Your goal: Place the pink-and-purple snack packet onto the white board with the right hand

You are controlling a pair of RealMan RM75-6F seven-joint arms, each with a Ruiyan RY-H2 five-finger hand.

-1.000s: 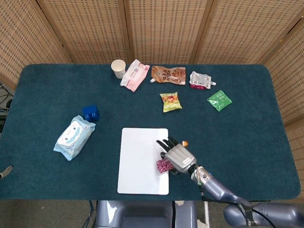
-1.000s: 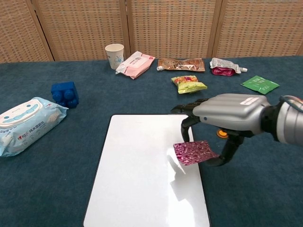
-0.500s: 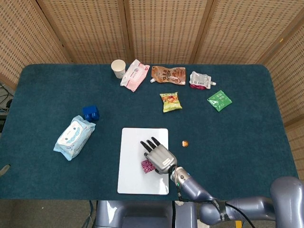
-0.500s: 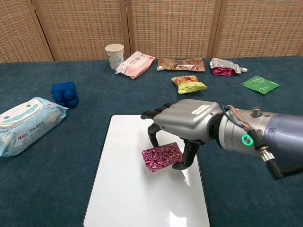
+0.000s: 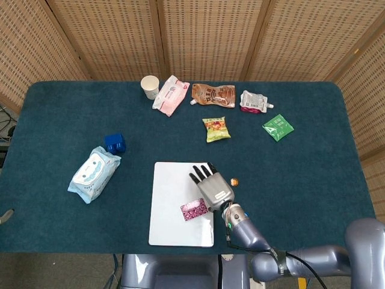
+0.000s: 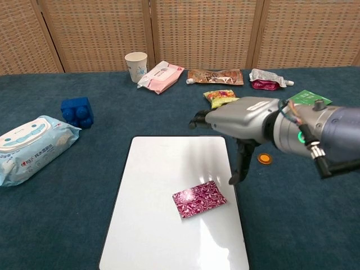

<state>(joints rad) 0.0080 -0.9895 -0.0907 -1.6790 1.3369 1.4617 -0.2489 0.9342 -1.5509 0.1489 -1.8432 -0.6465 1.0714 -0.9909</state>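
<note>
Lying flat on the white board [image 6: 163,185], lower centre of the chest view, is the pink-and-purple snack packet [image 6: 199,198], near the board's right edge. Right hand [image 6: 239,121] hovers above and to the right of it, released, fingers spread, holding nothing and not touching the packet. Small orange disc [image 6: 264,159] sits on the tabletop [image 6: 67,214] just right of the board. Left hand is out of the chest view, with only a tip showing at the head view's left edge.
</note>
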